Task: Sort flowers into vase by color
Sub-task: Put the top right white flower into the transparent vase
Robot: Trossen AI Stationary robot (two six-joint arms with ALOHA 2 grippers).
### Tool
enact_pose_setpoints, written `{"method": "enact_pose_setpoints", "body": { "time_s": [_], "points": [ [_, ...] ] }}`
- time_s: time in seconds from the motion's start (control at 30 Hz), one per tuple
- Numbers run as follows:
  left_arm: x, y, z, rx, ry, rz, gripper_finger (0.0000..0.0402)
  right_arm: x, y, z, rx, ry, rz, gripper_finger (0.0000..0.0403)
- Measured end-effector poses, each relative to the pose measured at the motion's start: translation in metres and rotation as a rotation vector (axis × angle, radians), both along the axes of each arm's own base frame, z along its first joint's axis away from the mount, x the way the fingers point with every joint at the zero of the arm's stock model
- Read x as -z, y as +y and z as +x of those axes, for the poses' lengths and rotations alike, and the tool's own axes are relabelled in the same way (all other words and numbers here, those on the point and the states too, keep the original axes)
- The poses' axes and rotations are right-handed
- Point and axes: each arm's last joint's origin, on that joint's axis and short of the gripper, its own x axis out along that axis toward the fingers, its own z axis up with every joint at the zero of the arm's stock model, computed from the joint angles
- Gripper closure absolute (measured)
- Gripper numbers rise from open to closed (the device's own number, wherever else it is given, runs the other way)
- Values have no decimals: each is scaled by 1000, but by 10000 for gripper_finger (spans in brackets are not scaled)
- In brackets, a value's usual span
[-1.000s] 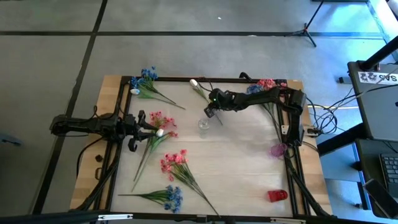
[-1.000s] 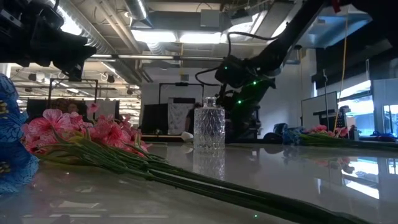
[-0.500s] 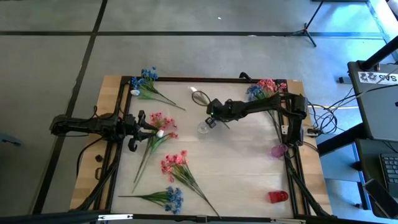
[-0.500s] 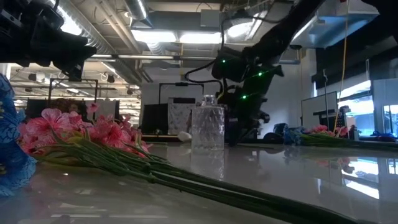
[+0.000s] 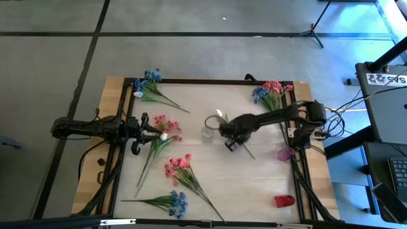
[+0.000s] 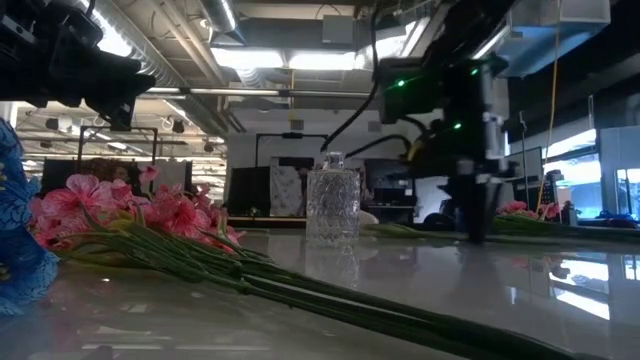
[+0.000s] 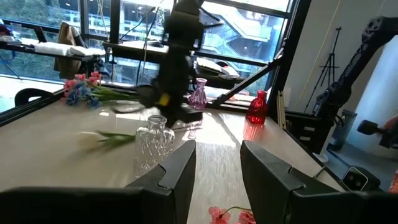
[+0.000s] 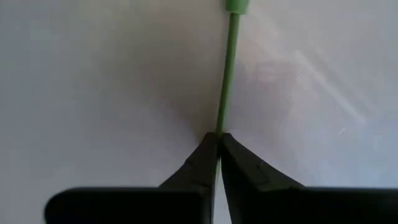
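Observation:
My right gripper [image 5: 233,145] [image 8: 217,138] is shut on the thin green stem of a white-bud flower [image 5: 219,115], just right of the clear glass vase [image 5: 207,132] [image 6: 333,205]. My left gripper [image 5: 145,130] [image 7: 216,163] is open and empty at the table's left, beside a pink sprig [image 5: 166,122] and a white bud [image 5: 163,135]. Another pink sprig [image 5: 179,164] and a blue sprig [image 5: 177,202] lie flat near the front. Blue blooms [image 5: 149,79] lie at the far left. A pink and blue bunch [image 5: 270,89] lies at the far right. My right gripper pinches the flower's stem [image 8: 222,118] between its two fingertips [image 8: 204,155], along the stem's lower half. The fingers point down from above and lie across the stem. The bud end [image 6: 368,216] sits low behind the vase; whether the flower is clear of the table, I cannot tell.
A pink vase [image 5: 284,153] and a red vase [image 5: 284,200] stand along the table's right edge. A black frame [image 5: 210,81] rims the table. The white top between the glass vase and the right edge is bare but for my right gripper and its flower.
My right gripper has gone from the far side toward the near and right edges, passing the glass vase, closing on the stem on the way. The white-bud flower has come with it, its bud moving from the far rim to beside the vase.

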Motion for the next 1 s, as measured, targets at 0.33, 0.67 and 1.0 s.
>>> {"method": "enact_pose_setpoints", "body": {
  "time_s": [0.33, 0.67, 1.0],
  "points": [
    [0, 0, 0, 0, 0, 0, 278, -14, 34, 8, -79, -35, 12, 300],
    [0, 0, 0, 0, -1, 0, 278, -34, -18, 38, 9, -244, -403, 203],
    [0, 0, 0, -1, -2, 0, 278, -9, -59, 40, 27, -259, -202, 222]
  ]
}}
